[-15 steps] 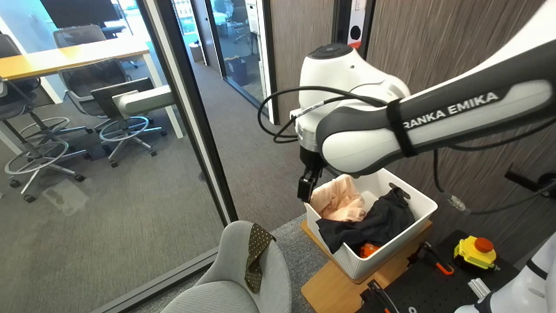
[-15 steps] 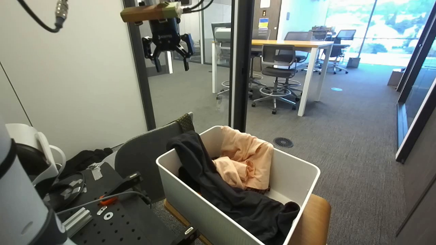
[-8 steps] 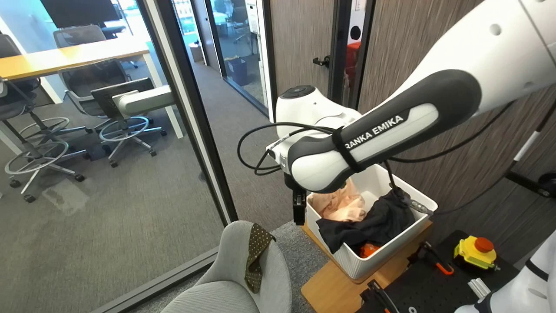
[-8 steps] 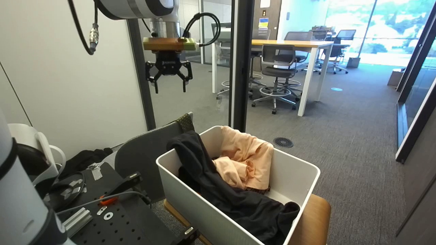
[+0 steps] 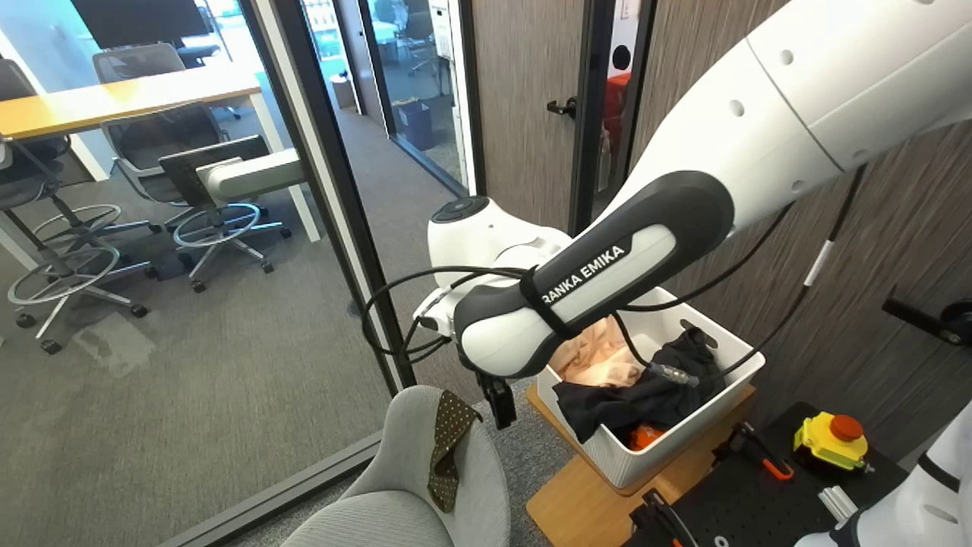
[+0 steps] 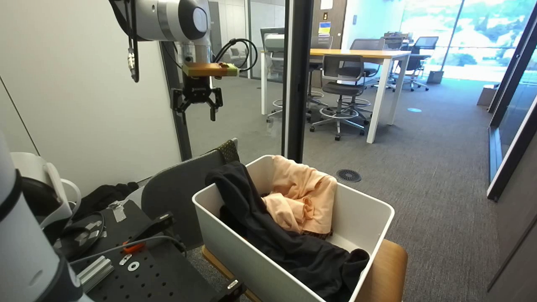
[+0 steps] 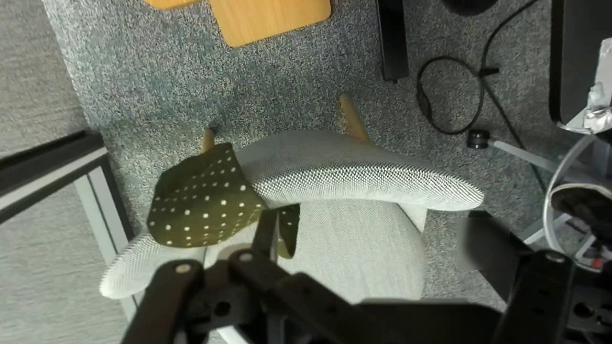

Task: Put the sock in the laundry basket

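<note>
Hanging over the top edge of the grey chair [image 5: 410, 456], to the left of me in an exterior view, the sock [image 5: 446, 456] is a limp olive-brown piece with pale dots, part of it down the inside of the chair's back, part over the outer side. It is not yet picked up, so the whole job, as I judge it, lies ahead of me.

Next to the right is my pincer [image 5: 503, 420], near the chair's back. Its fingers [image 7: 266, 236] stand wide of each other and I grip nothing. In the wrist view one finger covers part of the sock, yet the exterior views show me above it and, as far as I can tell, not touching. I take the step in hand to be lining up; what is left before the grasp is to shift over the fold on the chair's edge, lower myself and squeeze.

Farther right stands the basket [image 5: 610, 454], white, on a wooden bench [image 6: 390, 268]. It holds a peach cloth [image 5: 592, 361] and, mostly right of that, a black garment [image 5: 638, 403] that spills over the rim; something orange [image 5: 645, 437] shows below, too covered to name. The sock is not among them. Lifting it off the chair, carrying it rightward past that rim and letting it go all remain to be done.
</note>
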Controlling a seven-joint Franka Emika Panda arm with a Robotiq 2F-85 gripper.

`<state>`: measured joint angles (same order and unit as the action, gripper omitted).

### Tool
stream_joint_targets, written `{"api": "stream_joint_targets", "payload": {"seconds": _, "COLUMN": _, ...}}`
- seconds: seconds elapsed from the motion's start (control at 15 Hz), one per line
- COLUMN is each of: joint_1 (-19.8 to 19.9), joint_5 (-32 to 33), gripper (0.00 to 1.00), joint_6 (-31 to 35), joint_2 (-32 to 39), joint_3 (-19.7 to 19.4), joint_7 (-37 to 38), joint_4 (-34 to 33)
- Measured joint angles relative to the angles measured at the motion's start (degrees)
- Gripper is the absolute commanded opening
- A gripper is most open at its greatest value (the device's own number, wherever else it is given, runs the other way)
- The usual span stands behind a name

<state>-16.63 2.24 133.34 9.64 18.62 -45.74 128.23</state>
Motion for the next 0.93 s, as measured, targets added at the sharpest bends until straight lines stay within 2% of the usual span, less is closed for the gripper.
{"api": "stream_joint_targets", "payload": {"seconds": 0.4, "joint_1": -1.5, "joint_5": 8.2, "gripper": 1.0, "joint_6": 0.0, "joint_2": 8.9, "joint_3": 2.1, "joint_7": -8.2, "joint_4": -5.9}}
{"api": "stream_joint_targets", "payload": {"seconds": 0.6, "joint_1": -3.0, "joint_5": 12.6, "gripper": 1.0, "joint_6": 0.0, "joint_2": 13.5, "joint_3": 2.1, "joint_7": -8.8, "joint_4": -9.1}}
{"api": "stream_joint_targets", "payload": {"seconds": 0.93, "joint_1": -4.9, "joint_5": 15.7, "gripper": 1.0, "joint_6": 0.0, "joint_2": 20.4, "joint_3": 2.0, "joint_7": -9.0, "joint_4": -14.9}}
